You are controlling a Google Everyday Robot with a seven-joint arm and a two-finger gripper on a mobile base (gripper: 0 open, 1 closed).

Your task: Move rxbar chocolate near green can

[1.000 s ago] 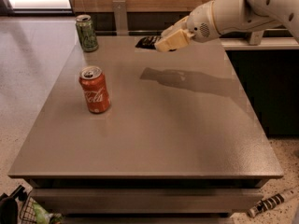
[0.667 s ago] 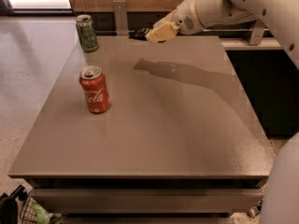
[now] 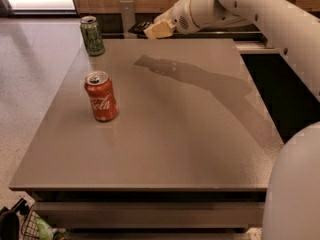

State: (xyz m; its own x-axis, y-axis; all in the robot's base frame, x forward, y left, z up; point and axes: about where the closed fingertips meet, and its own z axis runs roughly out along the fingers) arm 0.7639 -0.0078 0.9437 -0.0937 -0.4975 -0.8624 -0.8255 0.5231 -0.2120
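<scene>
i see gripper (image 3: pixel 150 30) over far table (image 3: pixel 180 134) edge, pinching rxbar chocolate (image 3: pixel 139 26), green can (image 3: pixel 92 35) at far left, well apart

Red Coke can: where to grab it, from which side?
Grip the red Coke can midway up its round wall, side-on from the view's right: it stands upright, alone. The gripper hangs over the table's far edge, holding the rxbar chocolate.
</scene>
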